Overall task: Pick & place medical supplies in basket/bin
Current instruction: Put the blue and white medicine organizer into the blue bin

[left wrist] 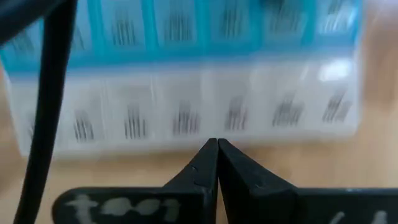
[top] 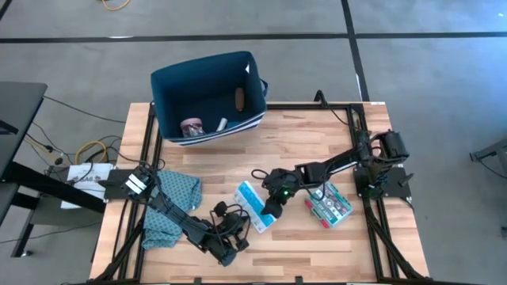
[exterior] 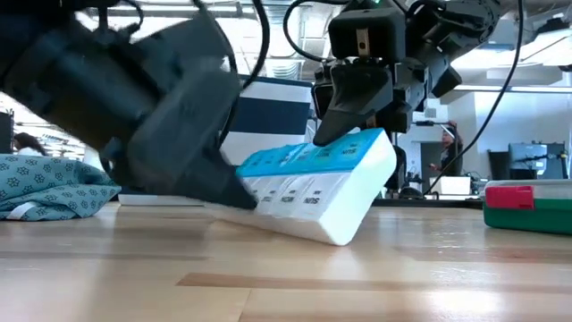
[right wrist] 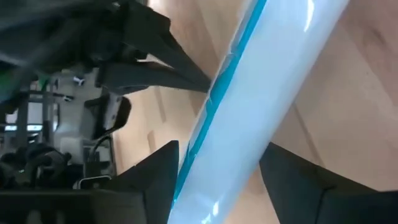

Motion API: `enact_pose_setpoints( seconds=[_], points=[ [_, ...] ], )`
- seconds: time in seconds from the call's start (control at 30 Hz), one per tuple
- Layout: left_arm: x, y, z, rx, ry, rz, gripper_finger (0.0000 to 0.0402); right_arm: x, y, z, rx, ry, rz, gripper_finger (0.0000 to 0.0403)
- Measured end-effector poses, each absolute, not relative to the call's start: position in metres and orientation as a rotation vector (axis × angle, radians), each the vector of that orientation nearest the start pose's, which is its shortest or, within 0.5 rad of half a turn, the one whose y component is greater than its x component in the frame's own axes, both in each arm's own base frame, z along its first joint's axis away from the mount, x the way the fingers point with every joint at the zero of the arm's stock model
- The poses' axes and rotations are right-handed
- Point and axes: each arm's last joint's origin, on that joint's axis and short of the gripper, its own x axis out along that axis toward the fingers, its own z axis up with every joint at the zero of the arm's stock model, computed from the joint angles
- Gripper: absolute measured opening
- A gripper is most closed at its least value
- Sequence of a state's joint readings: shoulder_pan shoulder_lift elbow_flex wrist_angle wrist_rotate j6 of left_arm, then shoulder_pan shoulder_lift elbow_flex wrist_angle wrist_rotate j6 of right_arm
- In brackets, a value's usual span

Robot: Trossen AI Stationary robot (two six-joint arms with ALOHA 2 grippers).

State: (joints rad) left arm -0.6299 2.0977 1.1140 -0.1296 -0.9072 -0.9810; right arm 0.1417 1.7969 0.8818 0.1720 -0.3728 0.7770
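The light blue and white pill organiser lies tilted on the table near the middle. My right gripper comes down on its raised end. My left gripper, fingers shut, points at the organiser's white side from the near left. The navy bin stands at the far edge and holds the pink roll, the white stick and the brown block. The teal-red-white flat box lies flat to the right. My left gripper touches the organiser's white long side low down with the tips of its shut fingers, coming level from the near left. My right gripper straddles the organiser's end across its thickness, one finger on the blue lid side and one on the white underside, coming from above. That end is raised; the lower edge stays on the table.
The teal patterned cloth lies on the table's left side under the left arm. Bare wood stretches along the near edge and between the organiser and the bin. Metal frame rails run down both table sides. A person shows far behind in the low view.
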Motion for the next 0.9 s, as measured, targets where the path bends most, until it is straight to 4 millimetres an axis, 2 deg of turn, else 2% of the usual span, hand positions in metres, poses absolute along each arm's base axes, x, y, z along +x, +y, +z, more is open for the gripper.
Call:
enact_pose_setpoints(
  seconds=[0.2,0.57,0.9],
  points=[
    [0.318,-0.202,0.082,-0.132,0.592,0.574,0.0,0.34,0.058,0.136,0.77,0.902,0.118,0.0217],
    [0.326,-0.189,0.083,-0.068,0.563,0.621,0.0,0.339,0.057,0.135,0.721,0.91,0.133,0.0183],
    [0.33,-0.187,0.087,-0.014,0.509,0.647,0.0,0.337,0.057,0.135,0.72,0.929,0.125,0.0187]
  ],
)
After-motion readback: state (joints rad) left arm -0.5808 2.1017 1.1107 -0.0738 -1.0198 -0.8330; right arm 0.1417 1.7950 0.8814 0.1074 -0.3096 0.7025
